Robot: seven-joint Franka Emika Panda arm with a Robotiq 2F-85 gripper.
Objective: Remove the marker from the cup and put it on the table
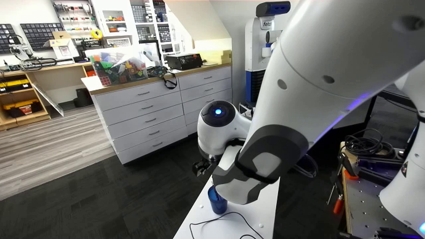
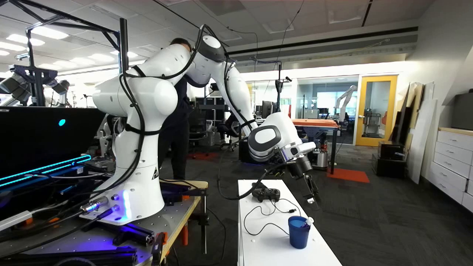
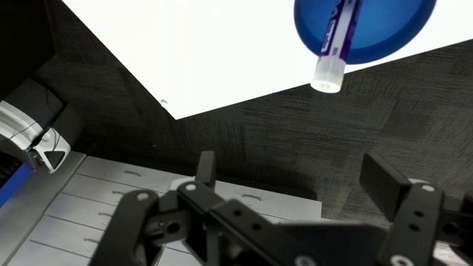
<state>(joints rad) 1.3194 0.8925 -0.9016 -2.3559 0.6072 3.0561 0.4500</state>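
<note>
The blue cup (image 1: pixel 219 205) stands upright on the white table (image 2: pixel 275 255); it also shows in an exterior view (image 2: pixel 298 236) and the wrist view (image 3: pixel 386 35). The marker (image 3: pixel 338 40) has a purple label and a whitish end. It leans in the cup with that end sticking out over the rim, as also seen in an exterior view (image 2: pixel 307 223); its lower part is hidden in the cup. My gripper (image 3: pixel 292 173) is open with nothing between its fingers. In an exterior view the gripper (image 2: pixel 313 197) hangs above and beyond the cup, apart from the marker.
A thin dark cable (image 1: pixel 233 212) lies on the table near the cup. A black game controller (image 2: pixel 266 194) sits farther back on the table. The white drawer cabinet (image 1: pixel 142 109) stands beyond the table. Dark carpet lies past the table's edge.
</note>
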